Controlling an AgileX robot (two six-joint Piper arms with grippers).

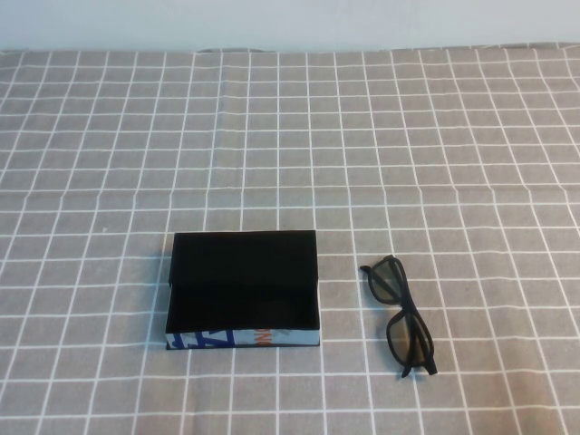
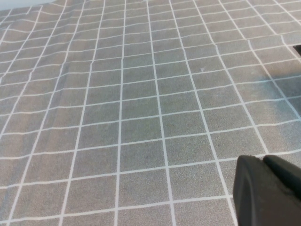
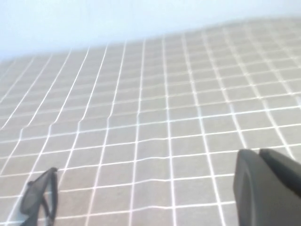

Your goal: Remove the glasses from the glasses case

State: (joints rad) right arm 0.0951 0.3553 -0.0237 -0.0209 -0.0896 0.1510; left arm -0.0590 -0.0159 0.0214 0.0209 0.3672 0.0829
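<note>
1. Closest to the robot's side, the glasses case (image 1: 243, 288) sits on the grey checked tablecloth (image 1: 290, 136), a bit left of centre. Its printed blue, white and orange edge faces the robot, the flap lid is folded back on the far side, and the inside looks like plain black lining.
2. Just beside it, on the robot's right, the glasses (image 1: 401, 314) lie on the cloth, outside the case and not touching it. They're folded, running near-to-far on a slight diagonal, lenses dark.
3. The right wrist view catches one end of the glasses (image 3: 40, 197) at the frame's edge, so that arm isn't far from them.
4. Left gripper (image 2: 270, 190): only a dark chunk shows in its own wrist view, hovering over bare cloth. The pincer is pressed together.
5. Right gripper (image 3: 268, 188): same deal, a dark corner above the cloth, pincer closed.
6. Farther back it's just more checked cloth, then a pale wall (image 1: 290, 23).
</note>
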